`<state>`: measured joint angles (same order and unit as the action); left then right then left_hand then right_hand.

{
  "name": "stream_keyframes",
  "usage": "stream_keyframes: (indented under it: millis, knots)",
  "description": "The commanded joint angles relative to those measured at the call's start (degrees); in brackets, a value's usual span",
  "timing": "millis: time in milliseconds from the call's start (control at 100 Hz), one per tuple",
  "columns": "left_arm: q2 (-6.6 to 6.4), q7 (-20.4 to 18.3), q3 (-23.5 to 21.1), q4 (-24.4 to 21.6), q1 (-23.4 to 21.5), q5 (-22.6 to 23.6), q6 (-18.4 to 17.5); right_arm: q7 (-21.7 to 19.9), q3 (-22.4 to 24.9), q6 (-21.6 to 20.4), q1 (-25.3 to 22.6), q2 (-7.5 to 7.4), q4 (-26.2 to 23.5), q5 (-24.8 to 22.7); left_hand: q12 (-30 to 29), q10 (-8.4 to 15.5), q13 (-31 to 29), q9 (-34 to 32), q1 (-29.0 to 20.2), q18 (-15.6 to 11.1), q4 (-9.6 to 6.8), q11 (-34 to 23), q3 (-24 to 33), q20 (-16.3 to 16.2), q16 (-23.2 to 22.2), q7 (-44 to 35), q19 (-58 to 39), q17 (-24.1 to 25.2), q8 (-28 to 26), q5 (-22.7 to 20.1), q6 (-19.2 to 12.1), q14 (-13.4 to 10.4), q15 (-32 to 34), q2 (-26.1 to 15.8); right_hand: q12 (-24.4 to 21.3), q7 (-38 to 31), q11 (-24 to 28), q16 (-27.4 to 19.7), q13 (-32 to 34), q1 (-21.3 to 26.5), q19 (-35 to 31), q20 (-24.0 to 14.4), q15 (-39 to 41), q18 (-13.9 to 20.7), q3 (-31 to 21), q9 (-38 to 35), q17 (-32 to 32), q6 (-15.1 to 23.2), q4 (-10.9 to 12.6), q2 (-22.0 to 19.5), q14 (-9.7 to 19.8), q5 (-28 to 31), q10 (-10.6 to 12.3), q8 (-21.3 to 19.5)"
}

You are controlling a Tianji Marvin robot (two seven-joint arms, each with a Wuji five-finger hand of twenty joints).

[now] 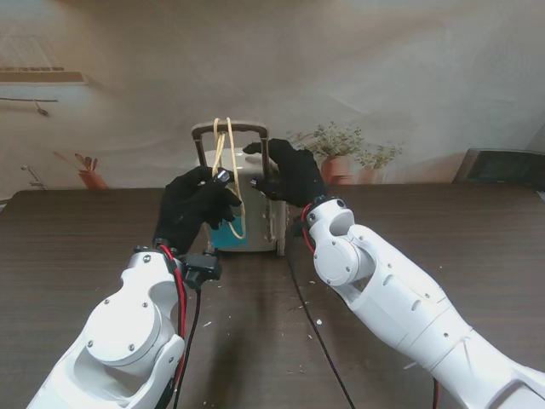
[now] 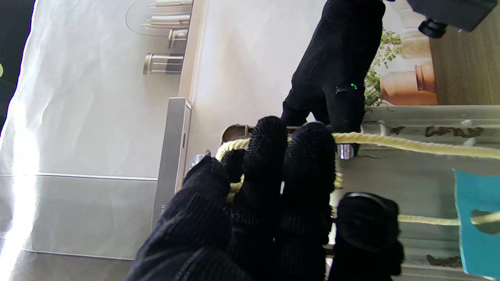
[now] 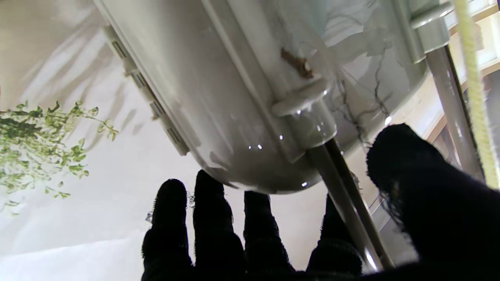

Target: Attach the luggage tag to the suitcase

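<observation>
A small pale suitcase (image 1: 255,213) stands upright at the table's middle with its pull handle (image 1: 230,128) raised. The tag's yellow cord (image 1: 223,145) is draped over the handle bar and runs down the suitcase front to the teal luggage tag (image 1: 226,236). My left hand (image 1: 196,204) is shut on the cord in front of the suitcase; the left wrist view shows its fingers (image 2: 281,171) curled over the cord (image 2: 410,144), with the tag (image 2: 474,222) hanging beyond. My right hand (image 1: 291,175) is open at the handle's right post (image 3: 343,195), thumb (image 3: 422,187) in front, fingers (image 3: 211,218) behind the suitcase (image 3: 242,86).
The dark wood table (image 1: 443,230) stretches to both sides. A black cable (image 1: 319,341) lies across it between my arms. A printed backdrop with potted plants (image 1: 341,145) hangs behind the suitcase. A dark object (image 1: 502,166) sits at the far right edge.
</observation>
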<state>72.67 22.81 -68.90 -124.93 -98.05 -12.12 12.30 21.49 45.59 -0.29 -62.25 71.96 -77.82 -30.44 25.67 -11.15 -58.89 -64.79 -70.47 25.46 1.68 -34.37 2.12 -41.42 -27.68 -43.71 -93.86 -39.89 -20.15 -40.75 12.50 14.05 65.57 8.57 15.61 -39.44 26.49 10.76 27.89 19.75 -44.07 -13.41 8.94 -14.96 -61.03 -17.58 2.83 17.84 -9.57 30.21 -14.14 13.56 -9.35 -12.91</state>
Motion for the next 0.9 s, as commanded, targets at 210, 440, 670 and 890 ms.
stream_keyframes:
  millis: [210, 440, 670, 890]
  knots:
    - [0.02, -1.2, 0.3, -0.5, -0.1, -0.2, 0.7, -0.8, -1.1, 0.1, 1.0, 0.48, 2.2, 0.3, 1.2, -0.7, 0.3, -0.3, -3.5, 0.0, -0.79, -0.6, -1.6, -0.6, 0.3, -0.2, -1.4, -0.2, 0.9, 0.0, -0.1, -2.9, 1.0, -1.0, -0.2, -2.9, 2.0, -0.8, 0.5, 2.2, 0.6, -1.5, -0.5, 1.1, -4.1, -1.3, 0.8, 5.7, 1.5, 0.8, 0.9, 7.0, 2.9, -0.8]
    - [-0.20, -1.6, 0.1, -1.2, -1.8, 0.2, 0.8, -0.8, -1.8, 1.2, 1.1, 0.66, 2.9, 0.3, 1.2, -0.6, 0.3, -0.2, -3.5, 0.0, -0.81, -0.6, -1.6, -0.6, 0.3, -0.2, -1.3, -0.2, 0.9, 0.1, -0.1, -3.0, 1.0, -1.1, 0.2, -2.9, 2.5, -0.7, 2.0, 4.4, -0.2, -1.7, 0.8, 1.3, -3.3, -4.6, 1.7, 3.6, 1.6, -0.7, 1.4, 12.3, 3.2, -1.7]
    - [-0.07, -1.0, -0.1, -1.4, -4.2, 1.1, 2.8, -1.0, -2.2, 1.4, 1.1, 0.74, 3.2, 0.5, 1.3, -0.7, 0.3, 0.0, -3.5, -0.2, -0.85, -0.8, -1.1, -0.5, 0.3, -0.7, -1.3, -0.1, 0.4, 0.2, -0.3, -3.2, 0.9, -0.9, 0.3, -2.6, 2.4, -0.4, 2.5, 4.6, -1.0, -1.8, 1.9, 1.4, -3.1, -5.8, 1.9, 2.8, 1.6, -0.8, 1.6, 14.7, 3.1, -2.0]
    - [0.04, -0.6, -0.3, -1.2, -5.3, 2.2, 4.4, -1.3, -2.3, 1.5, 1.0, 0.71, 3.0, 0.6, 3.2, 0.2, 0.2, 0.9, -3.5, -1.4, -0.60, -4.4, -0.9, -0.3, -0.1, -6.3, -1.9, -0.5, -5.1, 2.5, -2.1, -4.1, 2.1, -1.3, 0.3, -2.3, 2.3, -0.2, 2.8, 4.5, -1.6, -1.7, 2.8, 1.6, -3.1, -6.8, 2.2, 2.3, 1.6, -0.9, 1.9, 16.2, 2.9, -2.3]
